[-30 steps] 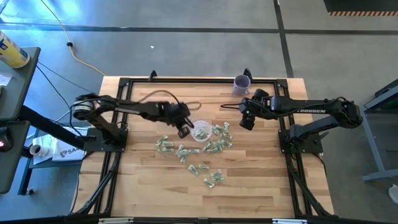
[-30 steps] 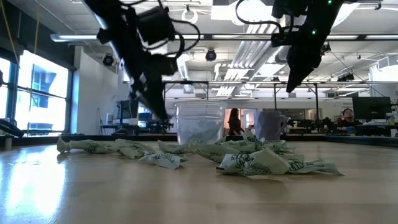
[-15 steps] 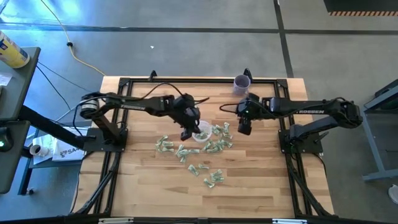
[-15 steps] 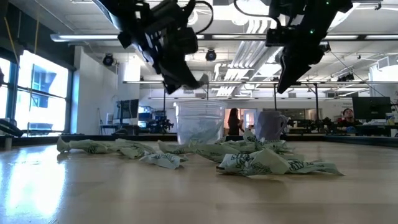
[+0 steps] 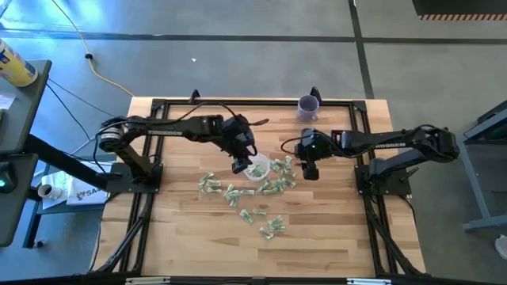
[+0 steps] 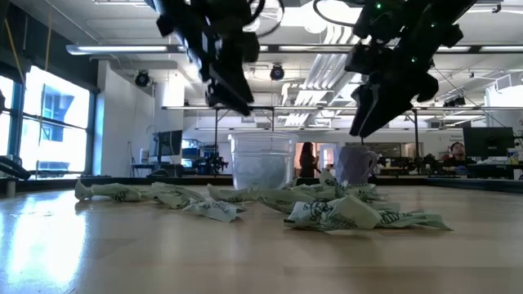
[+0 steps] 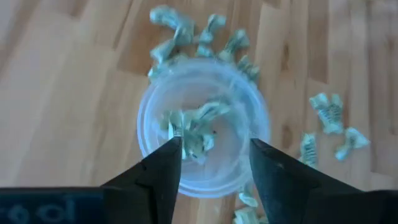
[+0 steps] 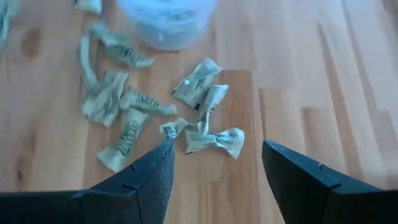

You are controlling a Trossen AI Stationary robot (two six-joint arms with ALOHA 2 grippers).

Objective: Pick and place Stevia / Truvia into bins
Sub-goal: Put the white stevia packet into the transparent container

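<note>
The translucent round cup (image 5: 255, 170) (image 7: 202, 124) stands on the wooden table with several green-and-white packets (image 7: 191, 127) inside it. My left gripper (image 5: 240, 164) (image 7: 214, 149) hangs open straight above the cup, holding nothing. Many more packets (image 5: 261, 202) (image 6: 343, 212) lie loose on the table around and in front of the cup. My right gripper (image 5: 309, 170) (image 8: 216, 149) stands open above the packets (image 8: 211, 140) to the right of the cup, fingers pointing down and touching none of them.
A purple mug (image 5: 307, 105) stands at the far edge, right of centre. The black frame rails (image 5: 158, 103) run along the table's sides. Bare wood (image 5: 317, 237) lies toward the near edge.
My left gripper has risen, moved right over the cup and opened. My right gripper has moved left and down toward the packets right of the cup.
</note>
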